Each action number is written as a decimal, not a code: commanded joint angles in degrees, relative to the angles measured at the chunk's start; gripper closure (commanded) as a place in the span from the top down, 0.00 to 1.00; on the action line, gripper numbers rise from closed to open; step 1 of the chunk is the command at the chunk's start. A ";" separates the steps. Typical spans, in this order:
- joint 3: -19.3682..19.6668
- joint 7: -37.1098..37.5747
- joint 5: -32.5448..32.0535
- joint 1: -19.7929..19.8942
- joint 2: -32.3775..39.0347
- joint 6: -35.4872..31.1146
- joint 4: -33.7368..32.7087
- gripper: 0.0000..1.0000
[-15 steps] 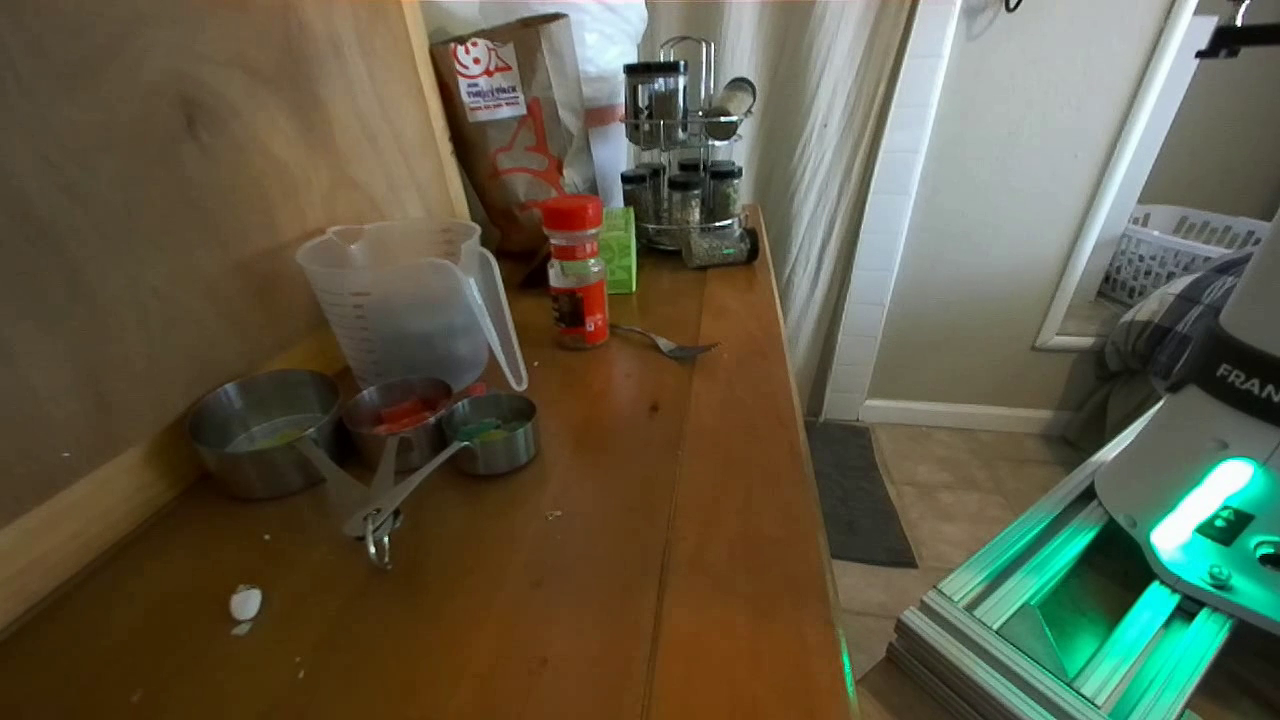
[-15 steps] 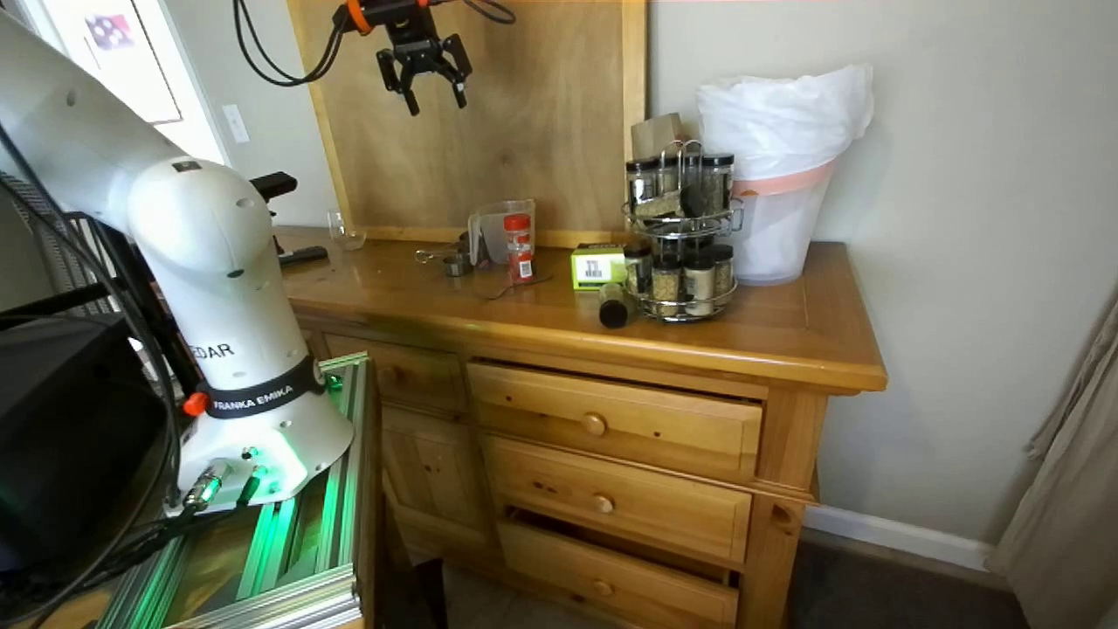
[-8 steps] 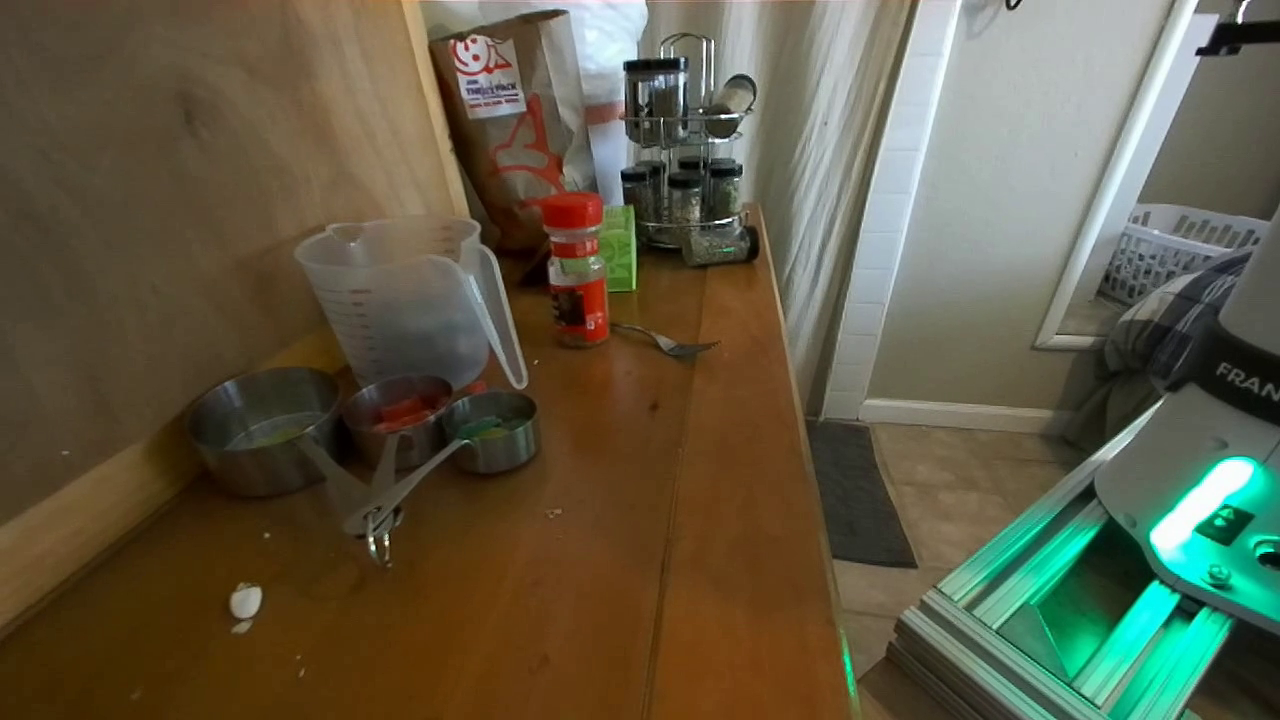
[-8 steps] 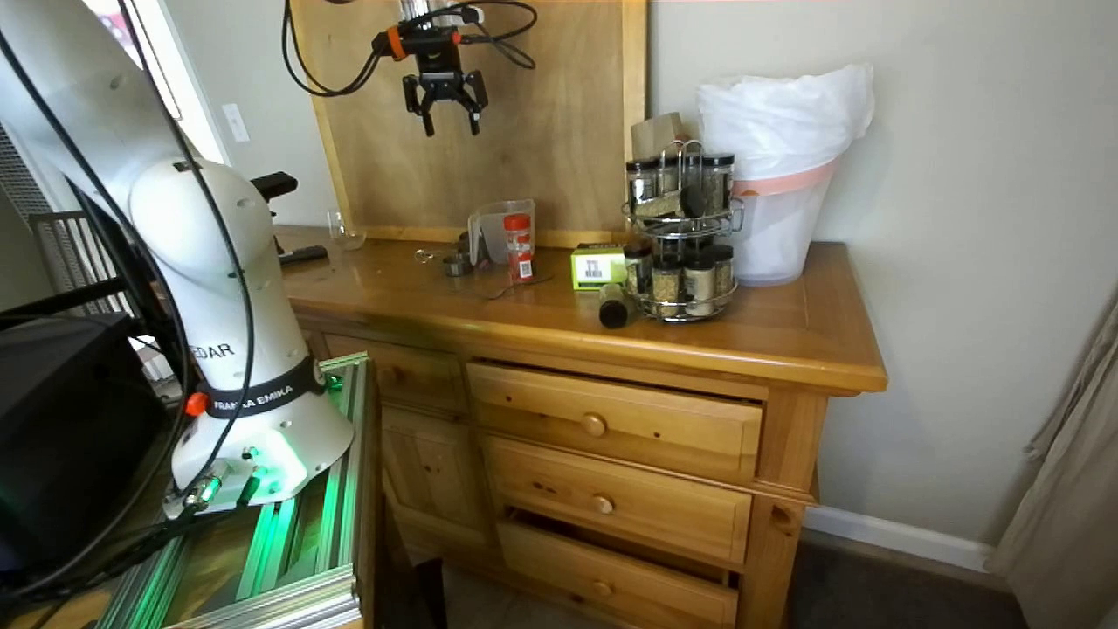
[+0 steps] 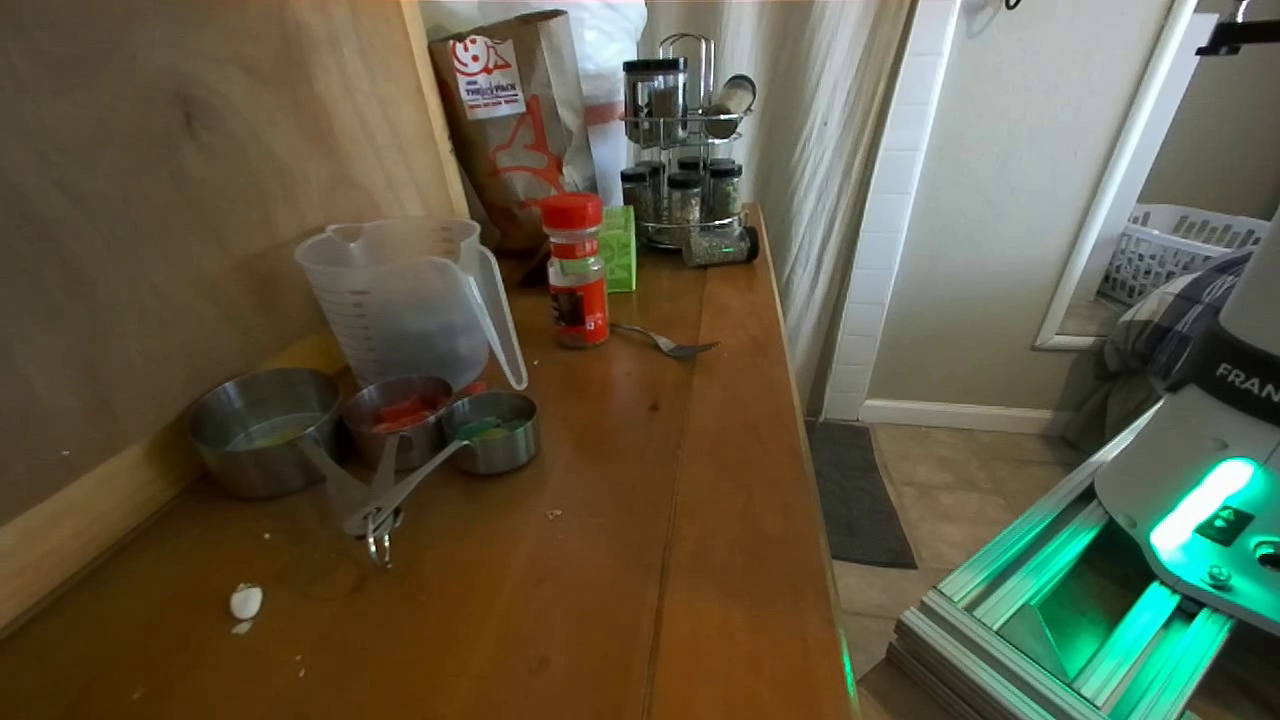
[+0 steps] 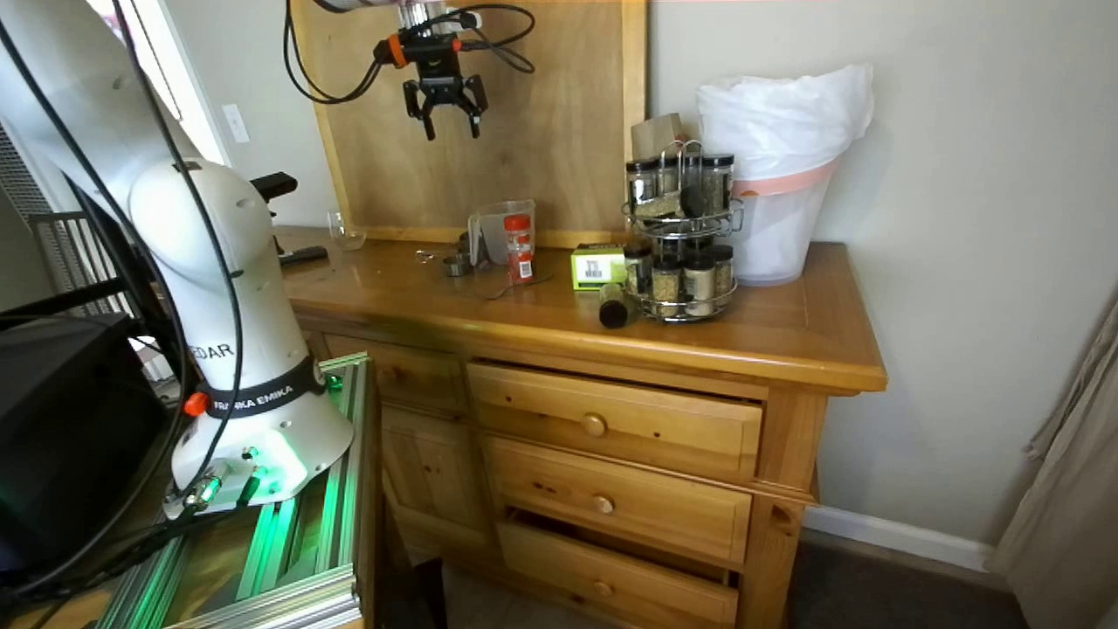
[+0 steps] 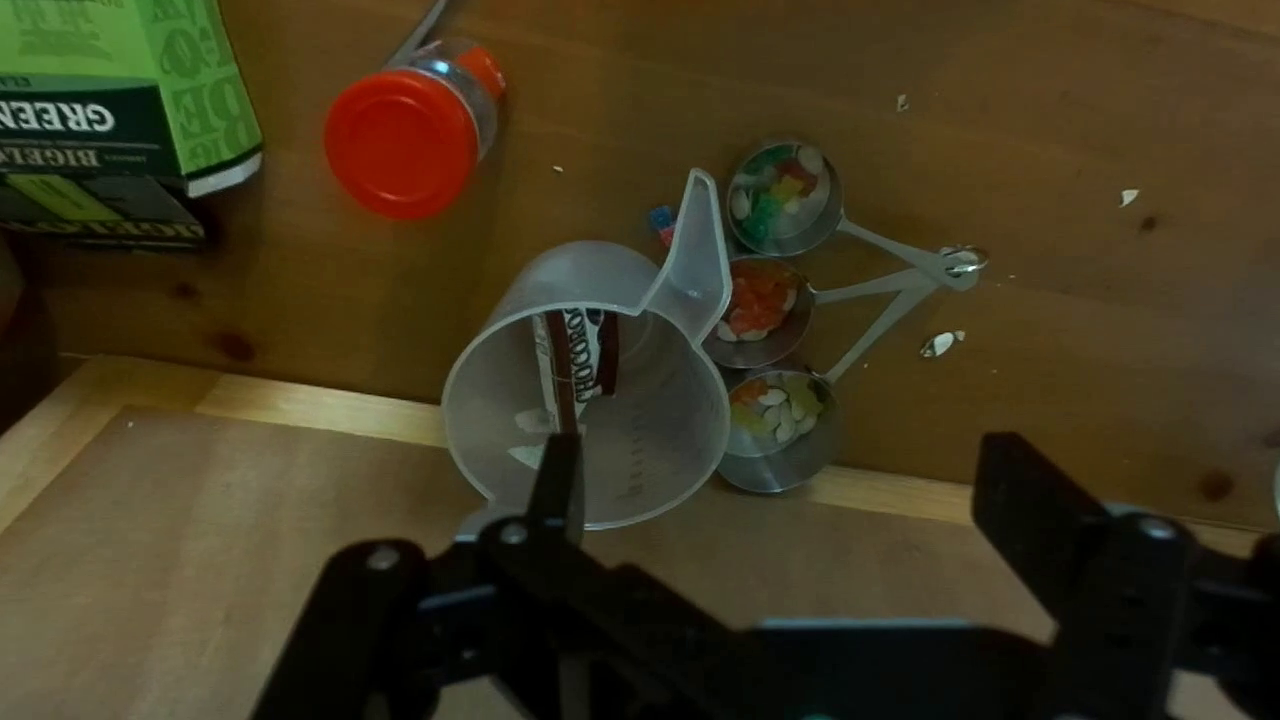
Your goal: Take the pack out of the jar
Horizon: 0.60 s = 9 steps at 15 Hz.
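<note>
The jar [image 5: 400,300], a translucent plastic jug with a side handle, stands upright on the wooden cabinet top against the wooden board. It also shows in an exterior view [image 6: 500,229] and from above in the wrist view [image 7: 660,430]. The pack [image 7: 580,365], brown and white with printed lettering, is inside the jar in the wrist view; the left finger covers its lower end there. My gripper [image 6: 452,133] hangs well above the jar, a little to its left in that exterior view. In the wrist view the gripper [image 7: 780,455] has its fingers wide apart with nothing between them.
Metal measuring cups [image 5: 490,435] with sweets stand close against the jar. A red-capped bottle [image 5: 578,285], a fork [image 5: 675,347] and a green box [image 7: 100,100] are near it. A spice rack [image 6: 686,227] and a white-lined bin [image 6: 777,175] stand farther right.
Between one second and half a second ago my gripper moved right and slightly down in an exterior view. Since then it has barely moved. The objects on the cabinet have not moved.
</note>
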State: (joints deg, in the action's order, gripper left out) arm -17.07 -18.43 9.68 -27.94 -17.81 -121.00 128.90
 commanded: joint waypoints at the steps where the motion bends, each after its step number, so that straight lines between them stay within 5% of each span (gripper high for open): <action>1: -3.13 2.41 -1.44 0.97 7.05 -5.06 -1.25 1.00; 5: -4.57 5.69 -3.80 1.85 13.92 -4.85 -2.26 1.00; 9: -4.52 3.84 -2.17 1.67 11.68 -5.06 -0.48 1.00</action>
State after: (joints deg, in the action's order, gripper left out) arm -20.74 -14.56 7.45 -27.16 -6.21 -126.29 128.67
